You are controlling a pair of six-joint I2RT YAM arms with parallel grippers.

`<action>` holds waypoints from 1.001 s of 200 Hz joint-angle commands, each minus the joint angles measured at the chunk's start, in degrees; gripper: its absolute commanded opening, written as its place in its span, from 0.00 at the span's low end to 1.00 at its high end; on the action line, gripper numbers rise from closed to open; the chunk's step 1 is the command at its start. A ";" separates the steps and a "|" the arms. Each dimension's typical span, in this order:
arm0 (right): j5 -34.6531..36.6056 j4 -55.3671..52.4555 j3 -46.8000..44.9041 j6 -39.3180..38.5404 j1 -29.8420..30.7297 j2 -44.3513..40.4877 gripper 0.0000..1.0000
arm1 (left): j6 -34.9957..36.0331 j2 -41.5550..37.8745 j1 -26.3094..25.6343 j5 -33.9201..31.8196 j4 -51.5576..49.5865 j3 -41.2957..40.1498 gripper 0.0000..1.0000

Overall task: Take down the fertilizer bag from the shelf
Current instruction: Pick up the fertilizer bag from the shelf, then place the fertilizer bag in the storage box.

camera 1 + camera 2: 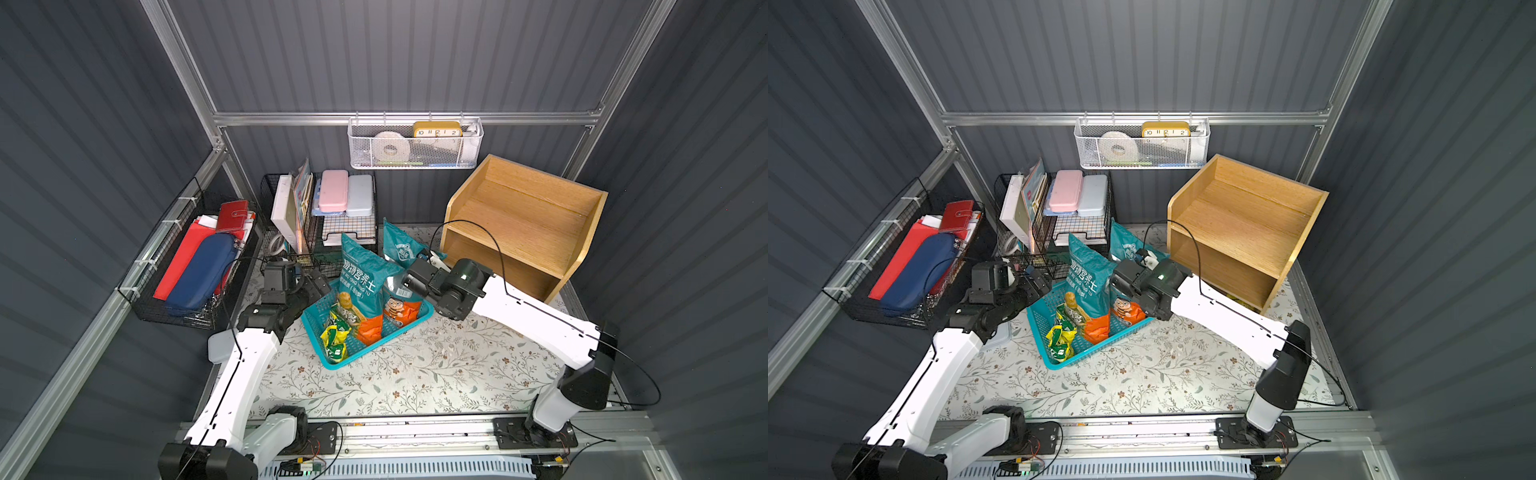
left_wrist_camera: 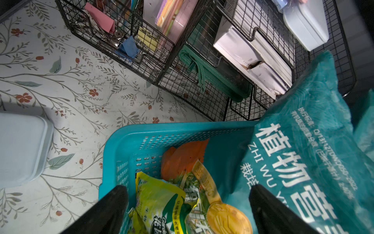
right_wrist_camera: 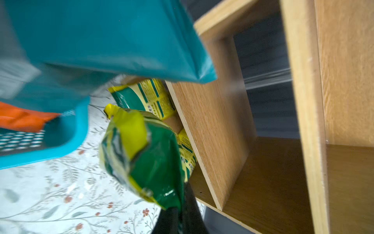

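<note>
Right arm (image 1: 536, 316) stretched toward 10 o'clock; right fingers (image 3: 190, 214) pinch fertilizer bag (image 3: 145, 160) by one end, long axis straight out from them, shelf (image 3: 214, 129) beside; left fingers (image 2: 109, 210) spread over basket (image 2: 113, 145).

2 top views: high, downward, share whole table (image 1: 415, 374). Left wrist close over basket (image 2: 162, 127); right, blurry, apparently beside shelf (image 3: 212, 121).
</note>
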 commanded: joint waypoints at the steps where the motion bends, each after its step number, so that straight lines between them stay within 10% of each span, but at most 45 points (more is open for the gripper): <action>1: -1.10 -0.28 4.65 0.68 1.68 -2.99 0.00 | -0.02 -1.02 0.02 -0.46 -0.24 -1.15 0.99; 93: -15.34 16.31 18.42 -15.63 19.99 4.31 0.00 | -0.11 -1.03 0.02 -3.70 -1.38 -1.24 0.99; 200: -25.84 28.47 5.59 -16.10 17.86 11.83 0.00 | 0.33 -2.53 0.02 -9.68 -3.40 -1.50 0.99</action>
